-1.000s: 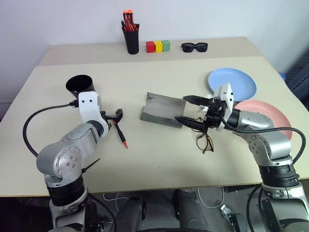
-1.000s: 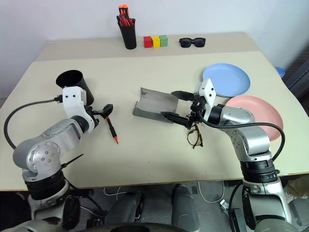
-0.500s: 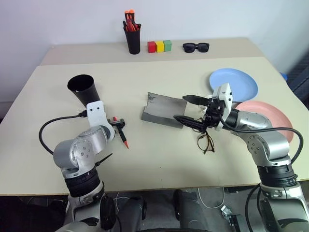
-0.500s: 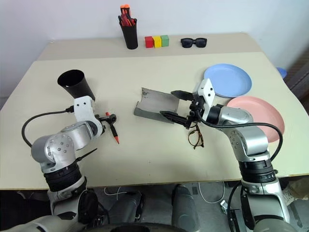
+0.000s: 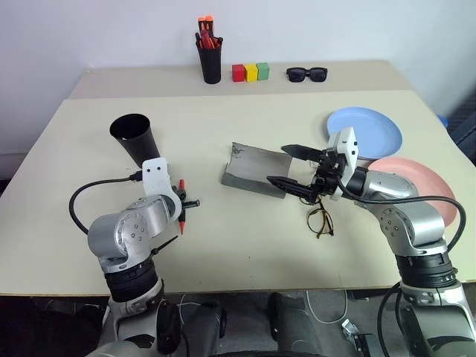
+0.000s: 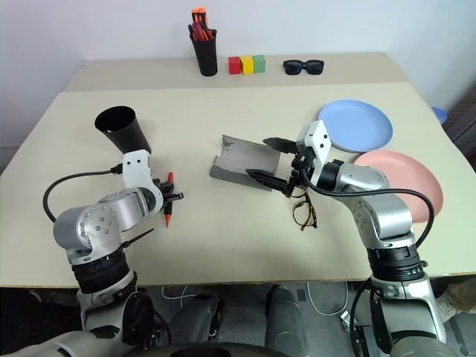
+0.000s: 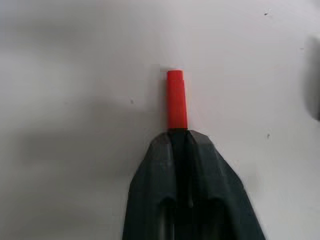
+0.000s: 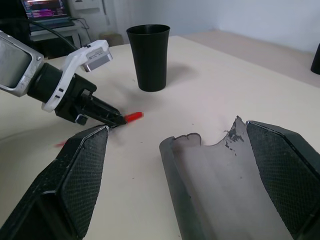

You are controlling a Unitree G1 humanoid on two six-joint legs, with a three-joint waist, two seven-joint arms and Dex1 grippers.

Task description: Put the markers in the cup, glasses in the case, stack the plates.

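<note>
A slim red marker [image 7: 176, 100] lies on the table, and my left gripper [image 5: 190, 204] is shut on it near its middle; its red tip sticks out past the fingers [image 7: 165, 150]. The black cup [image 5: 134, 137] stands just behind that hand. My right gripper [image 5: 286, 165] is open and level over the near end of the open grey case [image 5: 253, 167]. The wire-framed glasses [image 5: 320, 221] lie on the table under and in front of that gripper. A blue plate [image 5: 368, 132] and a pink plate [image 5: 420, 190] sit side by side at the right.
At the back of the table stand a black pen holder [image 5: 210, 65] with orange-capped pens, three coloured blocks [image 5: 253, 72] and black sunglasses [image 5: 306, 73]. A black cable [image 5: 82, 201] loops off my left wrist.
My left gripper sank onto the marker and shut on it; the marker has swung from slanted to nearly straight. The right arm has stayed still.
</note>
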